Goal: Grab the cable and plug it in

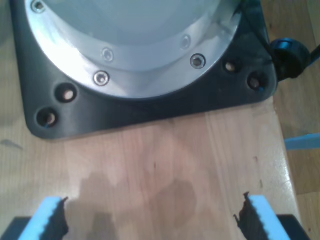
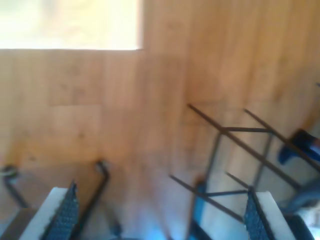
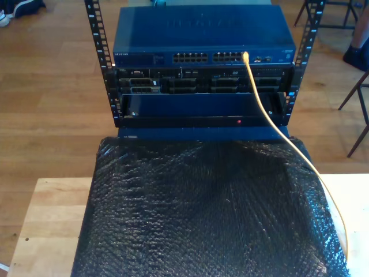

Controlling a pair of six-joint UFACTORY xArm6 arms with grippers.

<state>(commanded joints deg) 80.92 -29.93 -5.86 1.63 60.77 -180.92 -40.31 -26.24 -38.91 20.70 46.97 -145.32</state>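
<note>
Judging from the exterior view, the cable already sits in a port on the upper row of the blue switch, toward that view's right, and trails down across the black bubble wrap to that view's lower right edge. The step in hand looks like a check of the seating, or simply keeping clear. If the plug needs another push, it should go straight into the port with no sideways pull, gripped by the boot and not by the thin cord.

My first claw is wide open and holds nothing; it hangs over bare wooden counter near a black arm base with a metal ring. My second claw is also spread wide and empty, looking down at a wooden floor and dark chair legs; that picture is blurred.

Rack posts flank the switch, and the slack cord lying across the wrap could snag a passing claw.
</note>
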